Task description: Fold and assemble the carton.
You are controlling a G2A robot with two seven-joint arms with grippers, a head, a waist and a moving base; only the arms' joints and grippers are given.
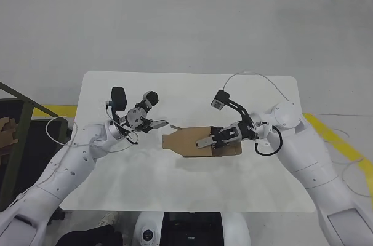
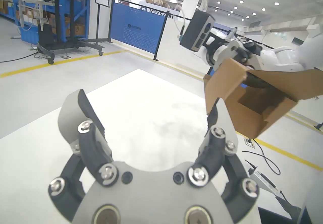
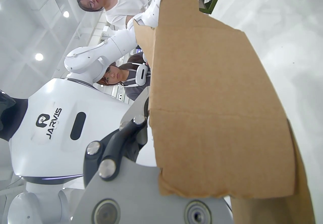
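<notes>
- one carton point(image 1: 202, 141), brown cardboard, partly folded into a box shape; it sits over the middle of the one white table point(image 1: 248, 178).
- two grippers, both mine, one at each end of the carton.
- my right gripper point(image 1: 206, 142) has its jaws closed on a carton wall, one finger on each side of the cardboard.
- my left gripper point(image 1: 160, 123) is wide apart and holds nothing; it is just beside the carton's flap end, and i cannot tell whether a fingertip touches it.
- seen from my left wrist, the carton point(image 2: 252, 99) turns its open hollow toward my left gripper point(image 2: 149, 99); a dark finger of my right gripper reaches into that hollow.
- from my right wrist, a flat carton point(image 3: 214, 109) panel lies close across my jaws.
</notes>
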